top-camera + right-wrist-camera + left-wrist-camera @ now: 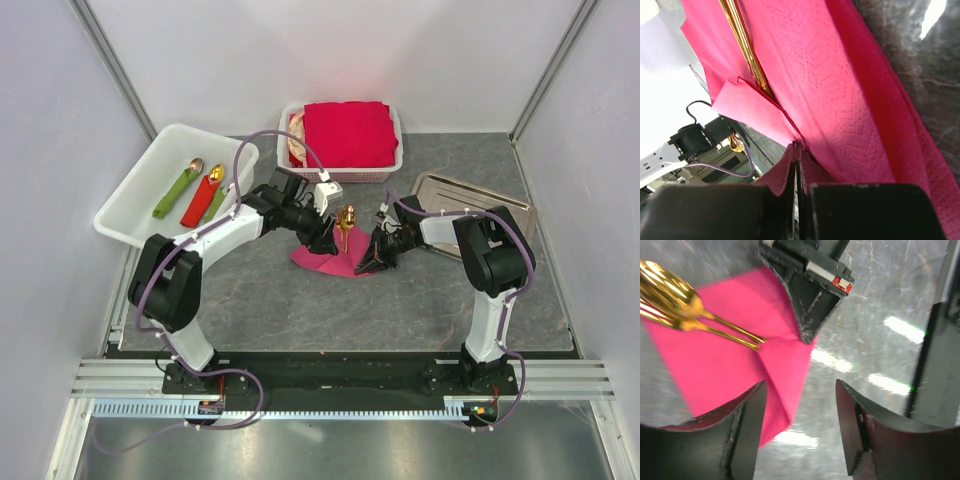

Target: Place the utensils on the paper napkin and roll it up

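My right gripper (796, 167) is pinched shut on the napkin (715, 370); my left gripper (800, 415) hangs open, empty, lower-frame, utensils (675, 295) running upper-left from it.

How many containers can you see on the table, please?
3. A white tub at the back left holds napkin-wrapped spoons; a white basket at the back centre holds red napkins; a metal tray sits at the right, partly hidden behind the right arm.
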